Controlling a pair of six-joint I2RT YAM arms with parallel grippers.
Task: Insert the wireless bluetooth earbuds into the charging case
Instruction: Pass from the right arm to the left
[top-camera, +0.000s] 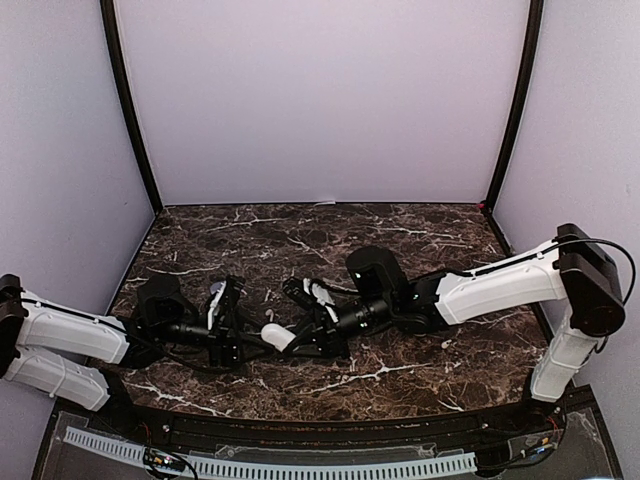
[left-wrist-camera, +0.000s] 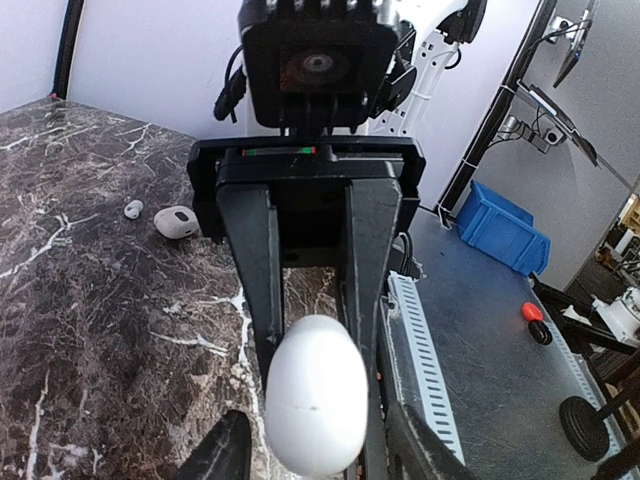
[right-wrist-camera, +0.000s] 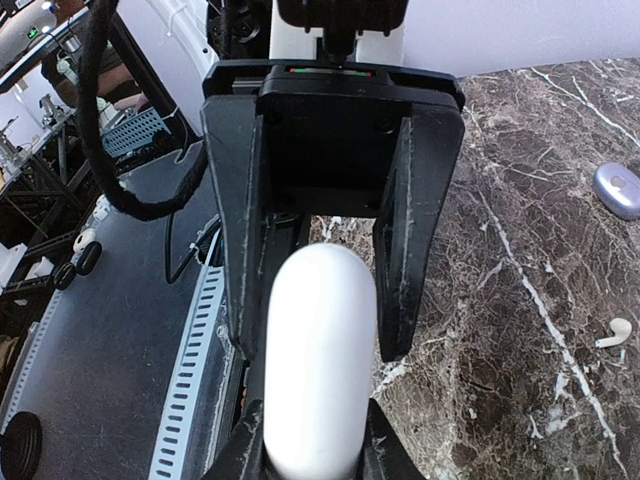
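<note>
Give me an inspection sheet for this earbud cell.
Surface: marble tabletop, no damage seen.
Job's things: white case, looks closed, between both grippers; white earbud and lavender case lying on the marble.
Clutter: another pale case and a second earbud on the marble.
Grippers: right gripper shut on the white case; left gripper straddles it, contact unclear.
Cables: black cable loops beside the left arm.
Surroundings: blue bin beyond the table edge.
</note>
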